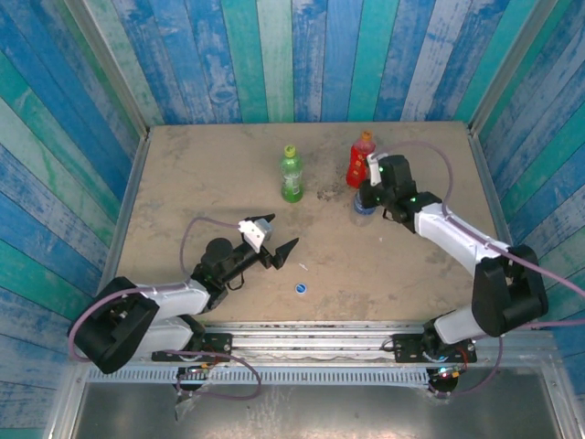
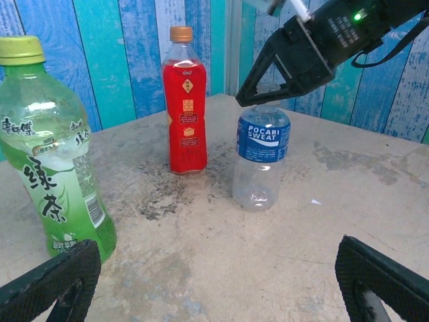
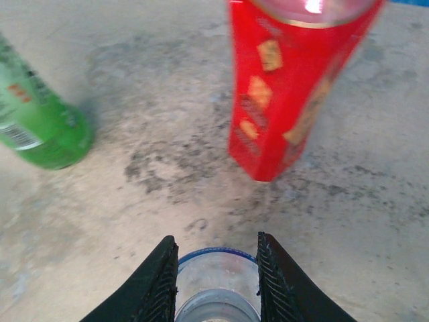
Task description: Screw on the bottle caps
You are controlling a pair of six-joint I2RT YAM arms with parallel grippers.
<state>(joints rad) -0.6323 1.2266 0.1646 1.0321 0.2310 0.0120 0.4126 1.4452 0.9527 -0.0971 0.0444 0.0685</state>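
Nearest the arm bases, the small blue round plastic cap [image 1: 300, 288] lies loose on the stained tan table top [image 1: 201, 183], well apart from every bottle. It's the only cap not on yet. My guess is it's hard, featherweight and a bit slick, so it'll skate away if nudged. I'd pinch it across its rim, flat to the table, not from one edge.

Just beyond it the left gripper [image 1: 279, 251] is held level well above the table with its jaws spread wide and nothing between them; the wrist view shows both dark fingers [image 2: 50, 288] far apart.

Further out stands the short clear plastic bottle with the blue label [image 2: 261, 157], upright, mouth open, and it looks empty. So I'd reckon it's very light, thin-walled and easy to dent or tip. The neck or shoulder is the stiff bit to hold, not the soft belly.

The right gripper [image 3: 216, 282] is right there, a jaw close on each side of the neck. The pads most likely press it, not just flank it.

Beyond that, the tall green plastic bottle [image 1: 291, 174] wears its yellow-green cap [image 2: 20, 50]. The red plastic bottle with the printed label [image 1: 363, 160], just behind the clear one, has its orange cap [image 2: 181, 33] on.
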